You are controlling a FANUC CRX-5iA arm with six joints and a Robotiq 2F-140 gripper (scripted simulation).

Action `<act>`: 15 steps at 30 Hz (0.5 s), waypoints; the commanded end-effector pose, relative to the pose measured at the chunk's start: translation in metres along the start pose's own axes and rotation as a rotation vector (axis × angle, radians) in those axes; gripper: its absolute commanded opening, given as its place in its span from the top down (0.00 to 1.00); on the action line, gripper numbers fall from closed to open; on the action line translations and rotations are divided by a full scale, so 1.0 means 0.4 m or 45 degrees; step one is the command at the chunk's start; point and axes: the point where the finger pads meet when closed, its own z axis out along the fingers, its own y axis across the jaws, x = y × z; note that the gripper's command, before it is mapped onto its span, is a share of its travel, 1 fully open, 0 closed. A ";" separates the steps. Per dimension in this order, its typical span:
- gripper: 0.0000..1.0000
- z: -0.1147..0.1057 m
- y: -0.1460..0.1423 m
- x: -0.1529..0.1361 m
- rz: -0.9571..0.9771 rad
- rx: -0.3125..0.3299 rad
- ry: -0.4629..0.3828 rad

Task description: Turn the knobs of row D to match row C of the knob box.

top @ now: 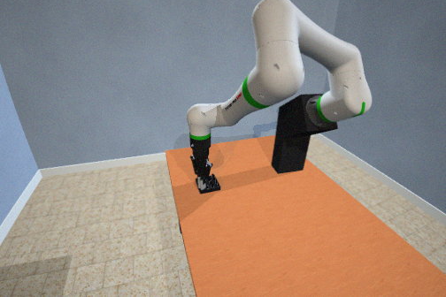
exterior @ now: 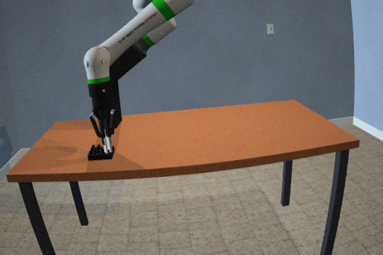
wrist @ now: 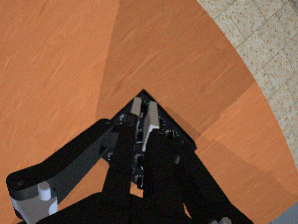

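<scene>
The knob box [top: 209,184] is small and black and stands on the orange table near its left edge; it also shows in the exterior view [exterior: 101,153]. My gripper [top: 203,179] points straight down onto the box. In the exterior view the gripper [exterior: 107,146] has its fingertips among the knobs at the box's right side. In the wrist view the gripper [wrist: 144,121] has its two pale fingertips close together around a knob, and the fingers hide most of the knob box. Which knob it is and where the knob lines point cannot be read.
The robot's black pedestal [top: 292,135] stands at the far end of the table. The table's left edge [top: 177,210] runs close beside the box, with tiled floor below. The table corner edge shows in the wrist view [wrist: 246,76].
</scene>
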 end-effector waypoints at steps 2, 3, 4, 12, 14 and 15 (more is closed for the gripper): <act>0.95 0.000 0.000 0.000 -0.193 -0.004 0.006; 0.95 0.000 0.000 0.000 -0.227 -0.004 0.006; 0.95 0.000 0.000 0.000 -0.262 -0.004 0.006; 0.95 0.000 0.000 0.000 -0.468 -0.004 0.006; 0.95 0.000 0.000 0.000 -0.535 -0.004 0.006; 0.95 0.000 0.000 0.000 -0.569 -0.004 0.006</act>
